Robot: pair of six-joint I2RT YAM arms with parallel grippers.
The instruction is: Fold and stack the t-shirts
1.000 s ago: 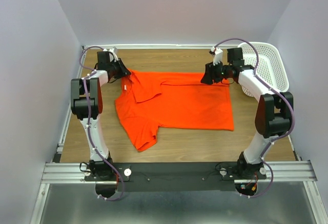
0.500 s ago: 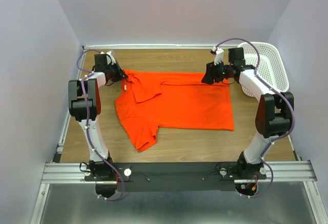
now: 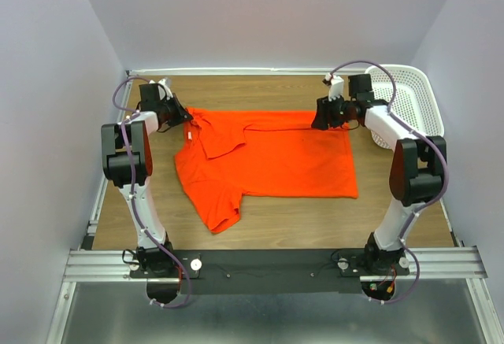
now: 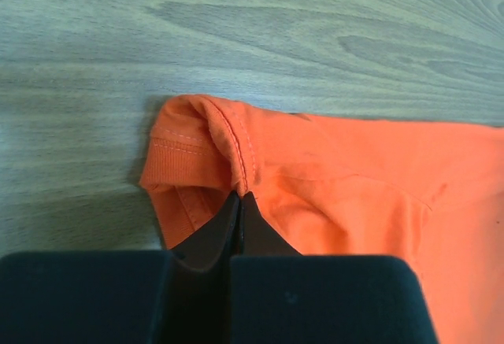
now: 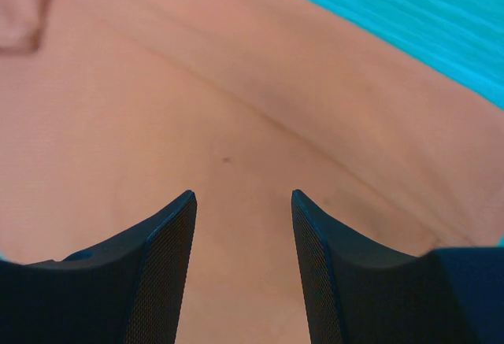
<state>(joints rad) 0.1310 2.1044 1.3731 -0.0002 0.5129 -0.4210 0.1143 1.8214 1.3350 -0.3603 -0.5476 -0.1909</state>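
One orange-red t-shirt (image 3: pixel 268 159) lies spread on the wooden table, partly folded, one sleeve pointing to the near left. My left gripper (image 3: pixel 179 116) is at the shirt's far left corner; in the left wrist view it (image 4: pixel 239 196) is shut on a fold of the t-shirt (image 4: pixel 331 179) by the collar seam. My right gripper (image 3: pixel 321 117) is at the far right corner of the shirt. In the right wrist view its jaws (image 5: pixel 242 196) stand open just above the flat fabric (image 5: pixel 197 108), which looks pale there.
A white perforated basket (image 3: pixel 416 101) stands at the table's far right, behind the right arm. Walls close in the table on left, back and right. Bare wood (image 3: pixel 299 222) lies between the shirt and the arm bases.
The left gripper has moved a little to the left, dragging the shirt's corner slightly left. The right gripper has come down a little over the shirt's far right corner.
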